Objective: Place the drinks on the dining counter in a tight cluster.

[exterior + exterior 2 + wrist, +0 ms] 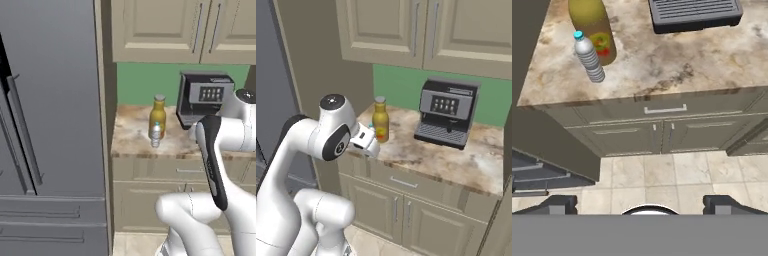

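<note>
Two drinks stand close together at the left end of a short marbled counter (131,134). One is a large amber-yellow bottle (157,116) (380,121) (591,24) with a grey cap. In front of it stands a small clear water bottle (156,135) (589,57) with a blue cap. My gripper (643,205) is open with nothing between its wide-spread fingertips. It hangs in front of the counter's edge, back from both bottles and apart from them. In the right base view my hand (364,141) hovers just before the amber bottle. The dining counter is out of view.
A black coffee machine (205,96) (447,112) (694,14) sits on the counter to the right of the bottles. Beige cabinets (406,30) hang overhead, and drawers and doors (662,127) lie below. A tall grey fridge (50,125) stands to the left. The floor (662,175) is tiled.
</note>
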{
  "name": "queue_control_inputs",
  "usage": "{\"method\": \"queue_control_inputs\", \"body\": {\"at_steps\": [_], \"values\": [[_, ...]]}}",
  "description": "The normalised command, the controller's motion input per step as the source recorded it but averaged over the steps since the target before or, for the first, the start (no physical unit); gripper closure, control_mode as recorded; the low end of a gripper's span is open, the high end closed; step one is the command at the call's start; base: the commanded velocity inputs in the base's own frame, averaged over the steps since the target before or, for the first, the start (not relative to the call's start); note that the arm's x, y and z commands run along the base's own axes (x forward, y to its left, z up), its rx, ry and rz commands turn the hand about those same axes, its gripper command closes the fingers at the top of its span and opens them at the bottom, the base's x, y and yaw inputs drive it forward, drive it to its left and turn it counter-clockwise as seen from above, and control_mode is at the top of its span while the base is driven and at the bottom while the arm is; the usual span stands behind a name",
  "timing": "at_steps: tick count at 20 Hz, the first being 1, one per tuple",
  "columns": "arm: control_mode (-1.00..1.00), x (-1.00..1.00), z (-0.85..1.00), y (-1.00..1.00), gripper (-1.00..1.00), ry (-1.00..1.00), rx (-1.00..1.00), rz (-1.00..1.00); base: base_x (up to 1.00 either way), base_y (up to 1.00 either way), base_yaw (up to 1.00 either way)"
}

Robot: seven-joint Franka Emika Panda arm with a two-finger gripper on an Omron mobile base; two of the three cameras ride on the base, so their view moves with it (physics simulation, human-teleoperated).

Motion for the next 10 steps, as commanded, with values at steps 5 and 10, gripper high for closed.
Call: {"method": "queue_control_inputs", "body": {"at_steps": [5,10], "values": [[1.0,0.0,0.0,0.0,-1.0,0.0,0.0,0.0,0.63,0.44,-0.22],[1.0,0.0,0.0,0.0,-1.0,0.0,0.0,0.0,0.45,0.49,-0.24]]}}
